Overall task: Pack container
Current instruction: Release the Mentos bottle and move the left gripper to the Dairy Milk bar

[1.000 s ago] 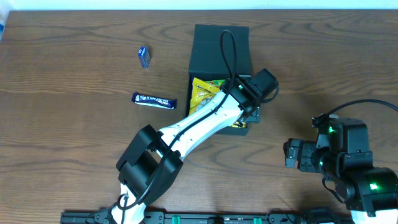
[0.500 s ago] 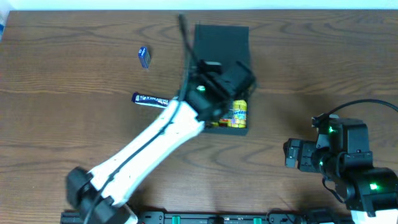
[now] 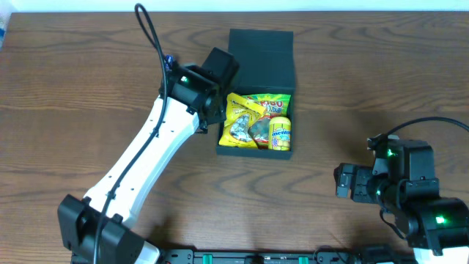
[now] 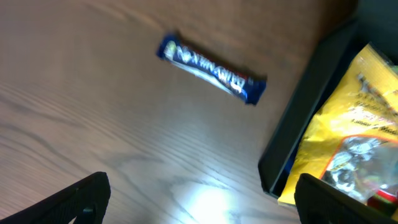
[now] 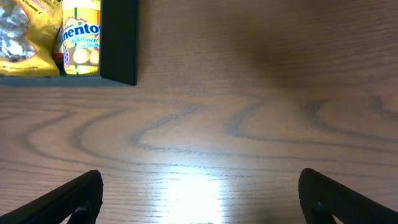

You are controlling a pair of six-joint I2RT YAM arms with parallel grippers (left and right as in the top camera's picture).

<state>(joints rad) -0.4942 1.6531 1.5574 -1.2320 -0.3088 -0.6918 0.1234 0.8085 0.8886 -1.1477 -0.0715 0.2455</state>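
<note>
Overhead: matte squarish container (image 3: 260, 55), crinkly yellow packets (image 3: 245, 117) inside, wood-grain table (image 3: 366, 81).

Blue bar (image 4: 210, 68) on table (image 4: 93, 124), near container (image 4: 308, 112) w/ yellow packet (image 4: 354, 118) inside.

Below me lies a dark brown wooden table (image 3: 366, 81) with wavy grain. I see a bright glare (image 5: 199, 193) of overhead light on it. A pale strip (image 3: 234, 5) runs along its far edge.
</note>
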